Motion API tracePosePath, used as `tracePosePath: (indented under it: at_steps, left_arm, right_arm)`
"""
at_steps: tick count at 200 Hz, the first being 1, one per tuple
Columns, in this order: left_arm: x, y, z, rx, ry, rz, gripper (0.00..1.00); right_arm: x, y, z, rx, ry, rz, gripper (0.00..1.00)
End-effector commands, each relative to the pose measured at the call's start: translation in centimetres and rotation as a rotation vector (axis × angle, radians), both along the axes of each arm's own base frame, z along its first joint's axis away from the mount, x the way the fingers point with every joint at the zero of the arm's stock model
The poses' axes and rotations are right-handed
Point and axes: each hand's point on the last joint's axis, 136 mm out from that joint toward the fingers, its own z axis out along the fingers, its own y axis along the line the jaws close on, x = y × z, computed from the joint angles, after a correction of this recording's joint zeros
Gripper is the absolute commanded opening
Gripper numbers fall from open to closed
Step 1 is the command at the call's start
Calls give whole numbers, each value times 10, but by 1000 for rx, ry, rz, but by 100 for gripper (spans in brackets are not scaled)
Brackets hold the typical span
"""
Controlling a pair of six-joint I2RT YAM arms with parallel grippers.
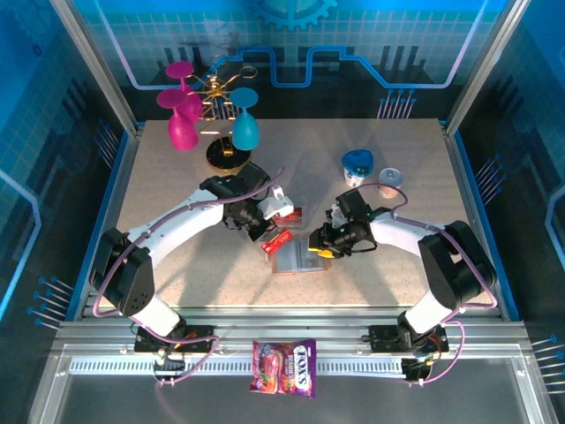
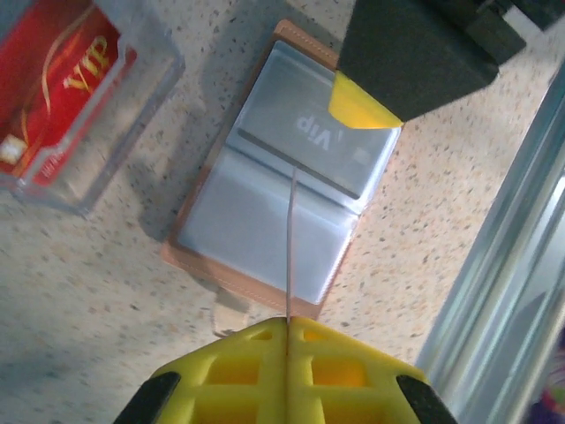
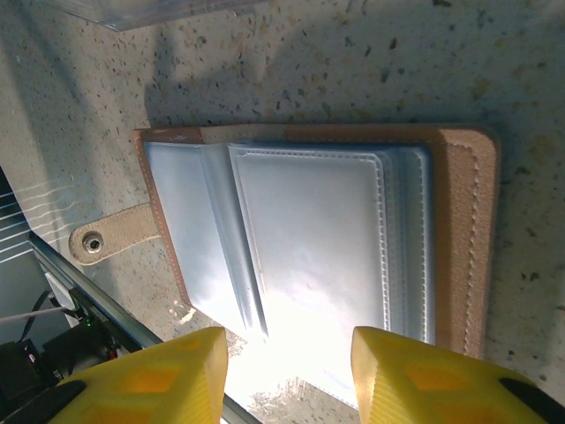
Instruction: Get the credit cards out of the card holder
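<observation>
— What writing can we read?
— Gold letters spell "VIP" on the red card (image 2: 75, 84) inside the clear box (image 2: 141, 106). A pocketed card (image 2: 309, 132) in the card holder (image 2: 265, 221) says "Vip", upside down as the left wrist sees it. From above, the candy packet (image 1: 284, 367) on the front rail reads "FOX'S".

— And how do we find the grippers?
— The left gripper (image 2: 287, 329) has its yellow fingers pressed together on a credit card (image 1: 280, 240). From its own wrist we see that card edge-on, a thin line running up over the holder's pockets. The right gripper (image 3: 287, 371) has its fingers apart, hanging over one edge of the holder. From the left wrist, one yellow tip sits at the holder's far corner, though we cannot tell whether it presses down.

— Where does the holder lie, and which way?
— It lies open and flat on the table (image 1: 177, 256), pockets up, between the two grippers and just beside the clear box. From above, we see its long axis running roughly left to right. Its strap (image 3: 106, 238), with a snap, sticks out from one short brown edge.
</observation>
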Motion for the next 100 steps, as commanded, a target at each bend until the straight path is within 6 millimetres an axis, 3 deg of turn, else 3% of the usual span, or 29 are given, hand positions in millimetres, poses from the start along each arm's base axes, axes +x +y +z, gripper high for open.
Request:
tracePosePath:
  at_steps: [1,100]
  left_arm:
    - [9,3,11,77,-145,-232,0]
    - [81,-27,15,184,-286,-478,0]
  right_arm:
    - [5,-3,15,10,-32,9,43]
    - [-7,-36,17,10,-53,-91,43]
